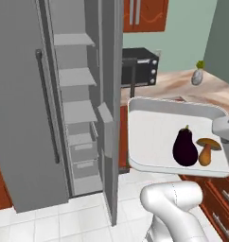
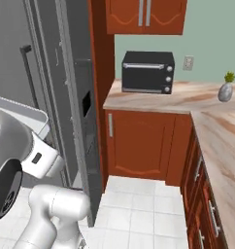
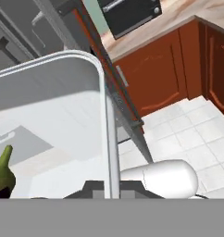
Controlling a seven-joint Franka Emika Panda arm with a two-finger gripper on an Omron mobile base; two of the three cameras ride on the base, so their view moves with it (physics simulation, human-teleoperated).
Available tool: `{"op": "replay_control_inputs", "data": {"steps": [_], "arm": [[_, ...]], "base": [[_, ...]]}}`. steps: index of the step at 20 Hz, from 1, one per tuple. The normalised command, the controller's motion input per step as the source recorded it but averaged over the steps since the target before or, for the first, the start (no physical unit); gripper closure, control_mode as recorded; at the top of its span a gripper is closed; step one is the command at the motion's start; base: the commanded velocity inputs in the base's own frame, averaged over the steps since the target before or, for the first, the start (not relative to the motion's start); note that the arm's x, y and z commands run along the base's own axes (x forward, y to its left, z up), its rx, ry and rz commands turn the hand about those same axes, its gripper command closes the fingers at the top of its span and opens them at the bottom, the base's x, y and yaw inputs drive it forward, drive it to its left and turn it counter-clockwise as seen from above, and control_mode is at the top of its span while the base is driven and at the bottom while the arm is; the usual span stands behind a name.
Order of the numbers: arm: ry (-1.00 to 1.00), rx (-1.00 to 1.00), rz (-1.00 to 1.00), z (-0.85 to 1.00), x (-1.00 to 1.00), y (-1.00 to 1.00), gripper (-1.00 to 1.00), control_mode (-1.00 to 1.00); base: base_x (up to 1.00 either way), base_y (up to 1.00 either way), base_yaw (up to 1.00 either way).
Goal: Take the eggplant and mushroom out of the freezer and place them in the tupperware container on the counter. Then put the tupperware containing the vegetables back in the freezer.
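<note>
With the eggplant (image 1: 185, 147) and mushroom (image 1: 208, 150) already lying side by side in the tupperware container (image 1: 152, 127), the work in hand looks like the last leg: carrying the loaded tray back to the freezer (image 1: 74, 108). In the left base view the tray hangs in the air above the floor, just right of the open freezer, well off the counter (image 1: 182, 82), which runs along the far wall. The gripper (image 3: 111, 192) has its fingers pressed together on the tray's thin rim at one edge, as the hand view shows, with the rim running straight up from between them. That edge-only pinch is the weak point, I judge: a wide, shallow tray held at one side may sag or twist, and both vegetables sit loose near the held end, so any tilt could roll them over the low rim. The opening between the freezer's light grey shelves looks narrow beside the tray, and the door (image 1: 22, 104) stands to the right, so a corner could catch on a shelf edge or door and lever the rim out of the fingers.
</note>
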Motion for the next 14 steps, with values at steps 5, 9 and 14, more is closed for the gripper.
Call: {"op": "replay_control_inputs", "data": {"steps": [5,9,14], "arm": [[0.0,0.0,0.0,0.0,0.0,0.0,1.0,1.0],[0.0,0.0,0.0,0.0,0.0,0.0,1.0,1.0],[0.0,0.0,0.0,0.0,0.0,0.0,1.0,1.0]], "base": [[-0.02,1.0,-0.18],[0.15,1.0,-0.21],[0.51,1.0,-0.16]]}}
